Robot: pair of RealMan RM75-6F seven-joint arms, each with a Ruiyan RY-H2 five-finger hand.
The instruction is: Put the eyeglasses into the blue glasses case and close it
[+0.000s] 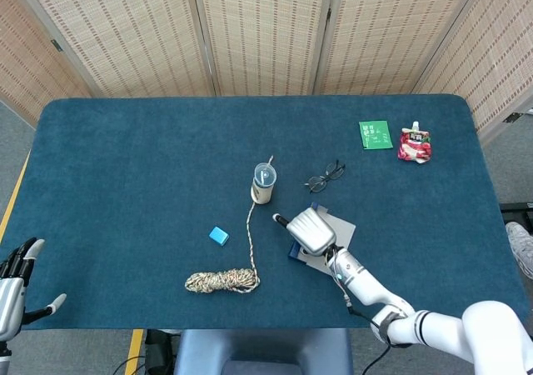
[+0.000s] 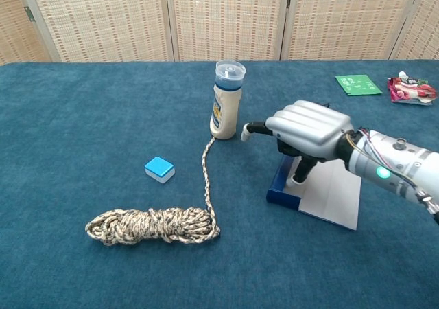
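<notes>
Coiled rope (image 2: 154,225) lies nearest, its tail running to one bottle (image 2: 226,101). Right hand (image 2: 309,132) covers the open blue glasses case (image 2: 282,189) — fingers curled down, whether they grip it I cannot tell. Left hand (image 1: 18,285) is cut off at the table (image 1: 125,158) edge, fingers spread, holding nothing. One pair of eyeglasses (image 1: 325,176) lies beyond the case — woven screens (image 1: 258,33) behind

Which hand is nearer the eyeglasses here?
Right. The right hand hovers over the blue glasses case, just short of the eyeglasses; the left hand sits at the table's far left edge.
</notes>
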